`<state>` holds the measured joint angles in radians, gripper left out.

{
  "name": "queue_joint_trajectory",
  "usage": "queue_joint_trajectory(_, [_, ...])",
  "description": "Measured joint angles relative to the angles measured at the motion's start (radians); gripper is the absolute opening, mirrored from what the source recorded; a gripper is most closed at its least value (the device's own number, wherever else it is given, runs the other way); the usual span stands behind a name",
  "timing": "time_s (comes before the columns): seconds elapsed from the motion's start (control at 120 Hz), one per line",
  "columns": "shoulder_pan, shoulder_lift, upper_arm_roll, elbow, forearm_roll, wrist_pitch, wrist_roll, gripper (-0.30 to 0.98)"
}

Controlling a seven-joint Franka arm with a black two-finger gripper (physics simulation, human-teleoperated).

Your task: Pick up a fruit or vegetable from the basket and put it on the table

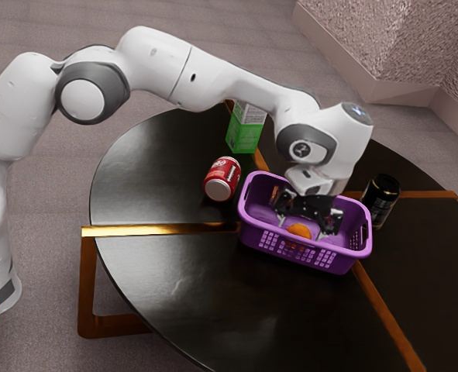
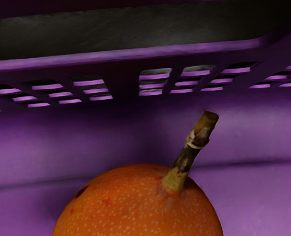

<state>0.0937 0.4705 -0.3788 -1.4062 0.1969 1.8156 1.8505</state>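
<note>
My gripper [image 1: 309,225] is down inside the purple basket [image 1: 304,253] in the exterior view, its two fingers spread wide apart. An orange fruit [image 1: 298,231] lies on the basket's floor, low and roughly between the fingertips. Seen from the wrist, the round orange fruit [image 2: 140,209] is close under the hand, with a brown-green stem [image 2: 188,152] sticking up at a slant. Beyond it stands the slotted basket wall [image 2: 123,88]. The basket rests on the dark round table [image 1: 167,271].
A red can [image 1: 222,179] lies beside the basket, and a green and white carton [image 1: 246,128] stands behind that can. A black can [image 1: 381,200] is close to the basket's end at the exterior view's right. The basket's raised rim surrounds the hand.
</note>
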Motion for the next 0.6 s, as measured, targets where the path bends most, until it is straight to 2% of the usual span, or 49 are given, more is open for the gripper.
queue_joint_trajectory(0.433, [0.000, 0.012, 0.000, -0.026, -0.002, 0.036, 0.021, 0.68])
queue_joint_trajectory(0.6, [-0.002, 0.005, 0.000, -0.053, -0.004, 0.098, 0.007, 0.40])
